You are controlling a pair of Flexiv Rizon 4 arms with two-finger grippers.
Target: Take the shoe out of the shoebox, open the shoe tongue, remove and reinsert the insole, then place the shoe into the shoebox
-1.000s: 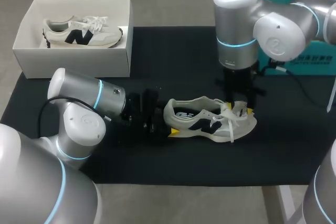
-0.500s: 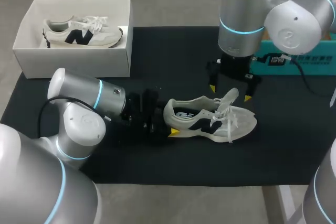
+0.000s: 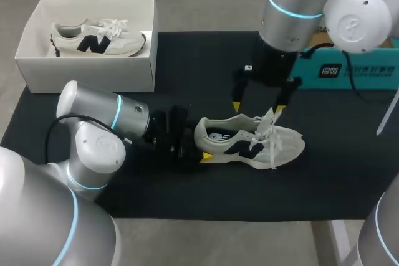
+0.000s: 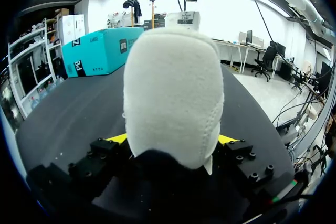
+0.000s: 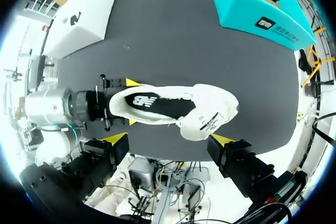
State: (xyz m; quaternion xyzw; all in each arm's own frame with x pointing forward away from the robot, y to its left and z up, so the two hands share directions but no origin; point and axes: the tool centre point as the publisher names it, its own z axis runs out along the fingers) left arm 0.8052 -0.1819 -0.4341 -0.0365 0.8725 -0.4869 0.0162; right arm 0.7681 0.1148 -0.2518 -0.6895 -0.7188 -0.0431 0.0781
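The shoe (image 3: 249,144) sits upright near the middle of a black mat (image 3: 187,60), heel toward my left arm and toe toward my right. Its tongue (image 3: 268,123) stands pulled up out of the opening with loose white laces (image 3: 273,154) trailing over the upper. In the right wrist view the dark insole (image 5: 157,106) shows inside the shoe. The mat covers most of the pale table (image 3: 237,238).

At the far left corner of the mat stands the white shoebox (image 3: 87,73), open at the top, well apart from the shoe. A second shoe (image 3: 96,37) of the same kind lies in it. A teal box (image 3: 358,70) sits at the far right edge of the mat.

The left claw (image 3: 201,144) lies low on the mat, clamped on the shoe's heel with one yellow tip pressed on either side. The left wrist view shows the heel filling the space between the fingers (image 4: 227,139).

The right claw (image 3: 257,107) hangs above the shoe's tongue, fingers spread wide and pointing down. It holds nothing and touches nothing; its yellow tips are clear of the shoe.
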